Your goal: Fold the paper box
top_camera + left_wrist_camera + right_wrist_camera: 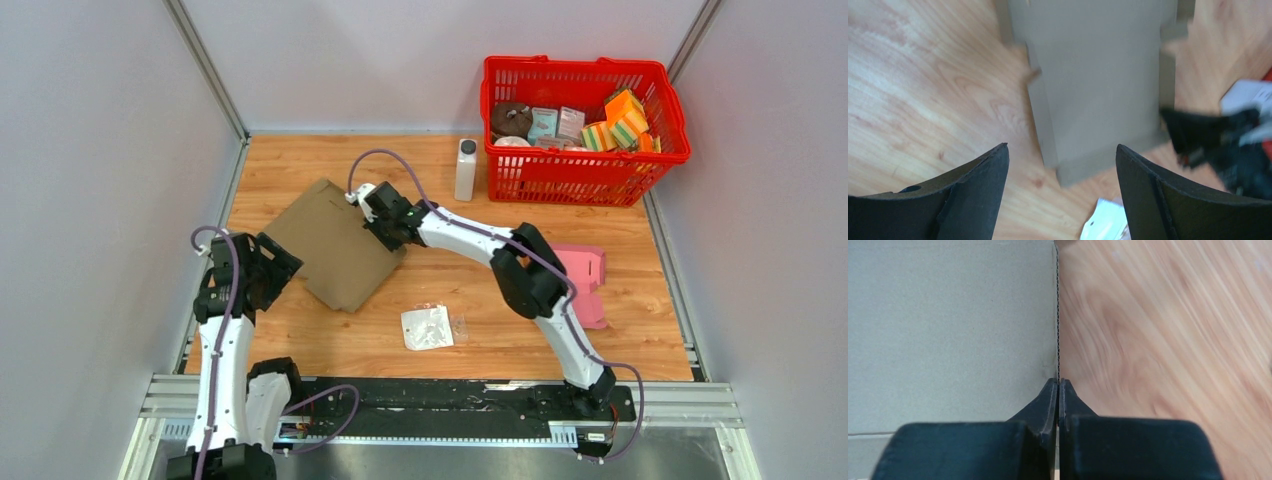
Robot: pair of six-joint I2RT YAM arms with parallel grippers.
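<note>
One paper box (pixel 325 250), long axis diagonal

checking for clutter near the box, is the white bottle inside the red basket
No, the white bottle stands upright on the table just left of the red basket, outside it.

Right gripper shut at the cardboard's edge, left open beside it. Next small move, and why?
Probably raise the right gripper slightly to start lifting that side. It is shut right at the edge of the flat paper box, though whether it actually pinches the edge is unclear. The left gripper hangs open short of the box, so it cannot help yet.
</note>
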